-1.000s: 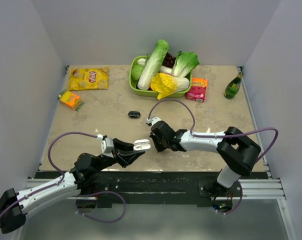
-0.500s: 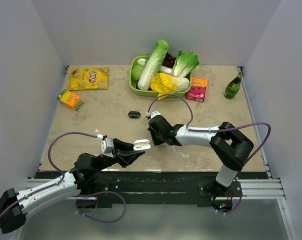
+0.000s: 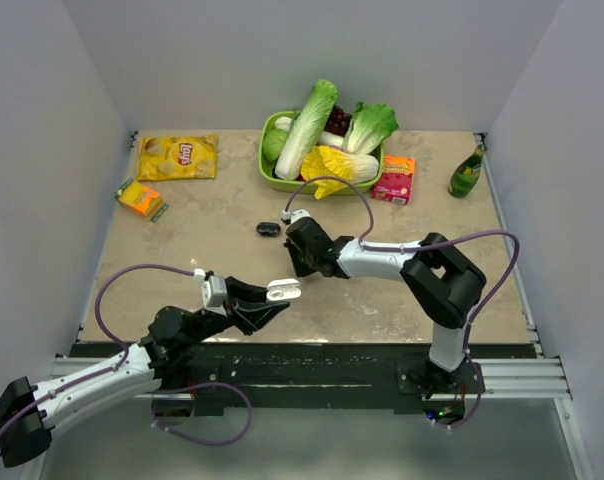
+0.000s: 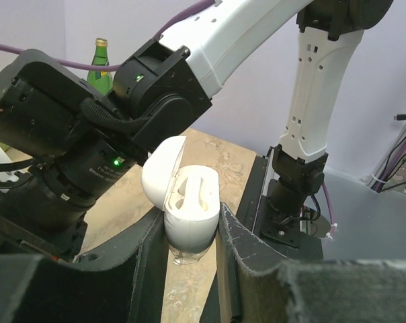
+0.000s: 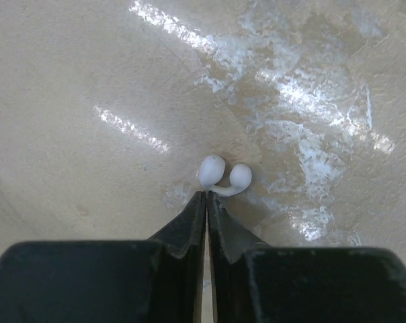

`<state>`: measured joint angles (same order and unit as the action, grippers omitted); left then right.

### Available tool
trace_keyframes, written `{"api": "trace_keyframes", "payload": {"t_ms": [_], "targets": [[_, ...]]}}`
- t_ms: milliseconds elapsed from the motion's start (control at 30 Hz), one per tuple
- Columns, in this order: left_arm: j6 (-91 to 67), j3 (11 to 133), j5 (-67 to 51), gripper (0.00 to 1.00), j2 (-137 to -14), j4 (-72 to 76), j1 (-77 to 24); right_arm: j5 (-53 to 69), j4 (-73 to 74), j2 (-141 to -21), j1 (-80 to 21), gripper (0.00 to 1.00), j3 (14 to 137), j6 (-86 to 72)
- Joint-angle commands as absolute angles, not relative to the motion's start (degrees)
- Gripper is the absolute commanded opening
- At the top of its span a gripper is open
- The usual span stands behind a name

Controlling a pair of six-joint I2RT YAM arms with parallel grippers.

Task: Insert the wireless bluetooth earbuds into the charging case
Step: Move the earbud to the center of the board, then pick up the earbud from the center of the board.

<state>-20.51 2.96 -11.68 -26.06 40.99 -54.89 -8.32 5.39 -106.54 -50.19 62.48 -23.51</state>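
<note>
The white charging case [image 4: 189, 212] stands with its lid open and both sockets empty, and my left gripper [image 4: 189, 232] is shut on its lower half, holding it above the table's near edge. From above, the case [image 3: 282, 291] shows at the tip of the left gripper [image 3: 270, 303]. Two white earbuds [image 5: 224, 176] lie together on the beige table, right at the tips of my right gripper [image 5: 207, 195]. Its jaws are shut with no gap. I cannot tell whether a stem is pinched between them. The right gripper [image 3: 302, 260] sits just beyond the case.
A small black object [image 3: 269, 229] lies close to the right wrist, on its far left. At the back stand a green tray [image 3: 268, 165] of vegetables, a yellow chip bag [image 3: 178, 157], a pink box [image 3: 394, 178], a green bottle [image 3: 467, 172] and an orange packet [image 3: 140, 198].
The right arm has swung its gripper left and away from the near edge, toward the black object. The left arm and the case have stayed still.
</note>
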Motion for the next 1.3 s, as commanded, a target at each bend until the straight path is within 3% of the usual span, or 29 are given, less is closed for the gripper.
{"api": "trace_keyframes", "payload": {"t_ms": [0,33,133,300,400,533,600,1267], "targets": [[-21.18,0.18,-11.77,0.0,-25.4,42.37,-55.28,-7.74,2.11,-103.37,-49.75,0.14,64.6,-22.24],[-21.18,0.18,-11.86,0.0,-25.23,42.54,-55.28,-7.56,1.5,-101.45,-49.75,0.25,63.9,-21.89],[-21.18,0.18,-12.3,0.0,-24.61,42.8,-55.28,-7.91,2.72,-98.97,-49.75,0.4,63.54,-20.22],[-21.36,0.0,-12.57,0.0,-24.78,43.94,-55.37,-10.37,3.6,-98.96,-48.87,0.43,63.37,-19.25],[-21.53,0.0,-12.66,0.0,-24.79,43.86,-55.37,-12.3,3.6,-100.63,-47.12,0.34,63.81,-20.3],[-21.71,0.0,-12.48,0.0,-23.82,42.98,-55.46,-12.75,2.03,-102.48,-44.74,0.14,63.9,-21.53],[-21.8,0.0,-12.31,0.0,-23.29,42.45,-55.46,-11.79,0.97,-103.36,-43.51,0.1,64.16,-21.8],[-21.8,0.0,-11.87,0.0,-23.03,42.1,-55.63,-3.87,-2.46,-108.54,-42.89,0.06,63.91,-21.18]]}}
